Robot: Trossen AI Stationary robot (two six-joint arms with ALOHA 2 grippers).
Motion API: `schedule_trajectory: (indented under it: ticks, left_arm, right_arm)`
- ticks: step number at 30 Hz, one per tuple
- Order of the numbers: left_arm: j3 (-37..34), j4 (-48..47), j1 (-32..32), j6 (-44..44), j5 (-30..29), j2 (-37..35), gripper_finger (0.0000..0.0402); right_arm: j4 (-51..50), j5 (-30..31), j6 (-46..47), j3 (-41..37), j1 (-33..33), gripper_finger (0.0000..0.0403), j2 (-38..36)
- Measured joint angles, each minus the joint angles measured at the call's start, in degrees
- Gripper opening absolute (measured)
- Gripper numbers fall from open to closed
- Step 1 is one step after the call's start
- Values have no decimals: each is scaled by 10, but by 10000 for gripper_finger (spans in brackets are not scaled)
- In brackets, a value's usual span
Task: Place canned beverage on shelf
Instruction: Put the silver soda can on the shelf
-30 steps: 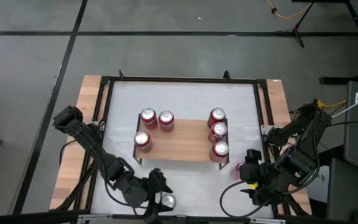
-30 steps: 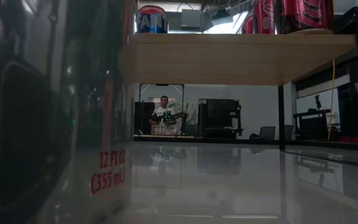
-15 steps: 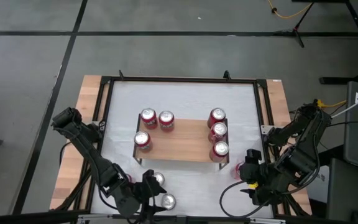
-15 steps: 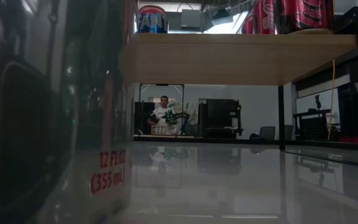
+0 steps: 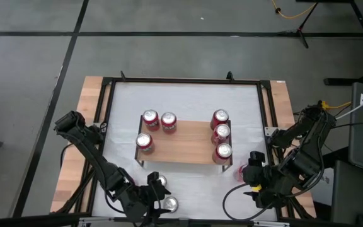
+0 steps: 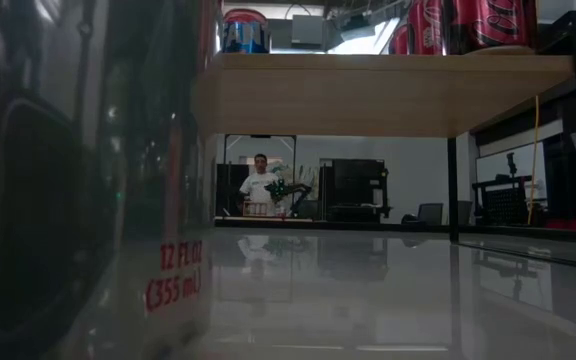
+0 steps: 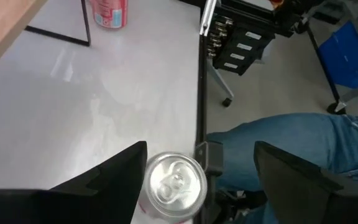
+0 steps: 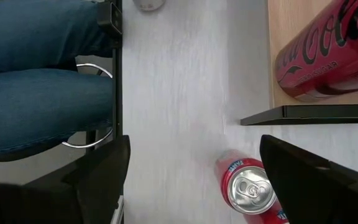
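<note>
The left gripper (image 7: 199,149) hovers, jaws apart, over a can (image 7: 176,185) standing at the table's front edge (image 7: 199,93), well short of the shelf (image 5: 188,144). The can sits off-centre beside one finger, so closing may knock it over the edge. The right gripper (image 8: 195,143) waits open.

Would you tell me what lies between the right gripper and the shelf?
One red can stands on the white tabletop between the right gripper and the shelf, seen in the high view.
</note>
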Motion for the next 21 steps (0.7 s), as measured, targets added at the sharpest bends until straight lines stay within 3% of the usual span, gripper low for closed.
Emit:
schedule_trajectory:
  ticks: [16,21]
  left_arm:
    - [0,2,10,7,13,-1,290]
    - [0,1,10,7,13,7,322]
  right_arm:
    - [0,0,0,0,0,347,0]
    - [0,0,0,0,0,347,0]
